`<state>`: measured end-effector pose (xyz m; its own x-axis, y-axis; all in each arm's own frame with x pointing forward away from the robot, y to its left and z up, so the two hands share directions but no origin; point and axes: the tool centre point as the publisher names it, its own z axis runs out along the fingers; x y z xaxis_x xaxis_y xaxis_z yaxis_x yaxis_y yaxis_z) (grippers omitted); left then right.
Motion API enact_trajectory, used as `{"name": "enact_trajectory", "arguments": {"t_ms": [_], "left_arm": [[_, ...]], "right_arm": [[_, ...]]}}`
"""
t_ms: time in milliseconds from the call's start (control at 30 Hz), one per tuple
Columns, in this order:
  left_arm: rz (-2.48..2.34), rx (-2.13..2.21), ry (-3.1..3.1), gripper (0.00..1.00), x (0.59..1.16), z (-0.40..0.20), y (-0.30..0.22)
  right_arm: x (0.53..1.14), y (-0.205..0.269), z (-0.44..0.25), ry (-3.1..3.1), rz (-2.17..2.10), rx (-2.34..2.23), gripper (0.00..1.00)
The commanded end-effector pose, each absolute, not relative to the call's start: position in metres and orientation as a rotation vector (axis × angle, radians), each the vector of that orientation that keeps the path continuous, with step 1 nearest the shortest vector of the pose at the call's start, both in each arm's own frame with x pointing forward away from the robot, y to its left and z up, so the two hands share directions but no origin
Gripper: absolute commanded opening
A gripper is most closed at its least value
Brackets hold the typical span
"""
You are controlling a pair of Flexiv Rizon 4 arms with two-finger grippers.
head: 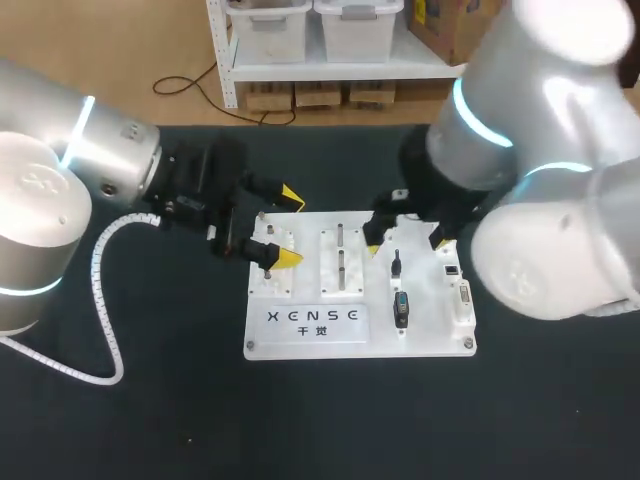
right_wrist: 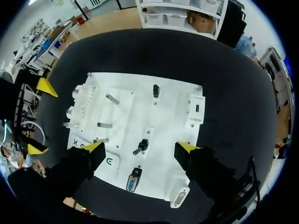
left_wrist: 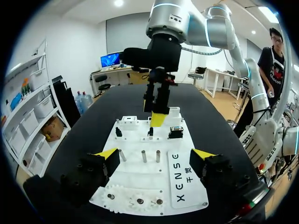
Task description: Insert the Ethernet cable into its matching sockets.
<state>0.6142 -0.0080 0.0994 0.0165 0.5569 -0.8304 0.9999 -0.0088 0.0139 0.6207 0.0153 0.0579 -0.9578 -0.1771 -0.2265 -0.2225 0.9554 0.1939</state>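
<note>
The white practice board (head: 300, 345) lies mid-table with small black plugs and sockets on its right part. My right gripper (head: 405, 240) hangs open above that part. In the right wrist view a short black plug (right_wrist: 142, 146) stands on the board (right_wrist: 126, 88) below and between the right gripper's (right_wrist: 141, 147) spread fingers, untouched. A blue-faced connector (right_wrist: 132, 179) and a white socket block (right_wrist: 196, 108) sit nearby. My left gripper (head: 289, 228) is open at the board's left edge, holding nothing. No loose cable shows.
Metal pegs (left_wrist: 144, 155) and a row of white gears (left_wrist: 135, 200) stand on the board (left_wrist: 135, 140) under my left gripper (left_wrist: 155, 154). My right gripper (left_wrist: 158, 109) hangs over the board's far end. Dark tabletop surrounds the board.
</note>
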Motion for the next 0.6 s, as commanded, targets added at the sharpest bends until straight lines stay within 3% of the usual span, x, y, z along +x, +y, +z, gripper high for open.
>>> {"name": "enact_trajectory", "arguments": {"t_ms": [33,267,400,600], "left_arm": [[-0.859,1.637,1.611,1.0,0.614,0.099,-0.007],[-0.859,1.637,1.611,1.0,0.614,0.099,-0.007],[-0.859,1.637,1.611,1.0,0.614,0.099,-0.007],[-0.859,1.637,1.611,1.0,0.614,0.099,-0.007]], "right_arm": [[0.624,0.024,0.047,2.931,0.129,-0.256,1.0],[0.625,0.021,0.038,2.958,0.04,-0.194,1.0],[0.624,0.021,0.033,2.971,0.019,-0.175,0.93],[0.622,0.02,0.025,2.989,0.01,-0.163,0.71]]}}
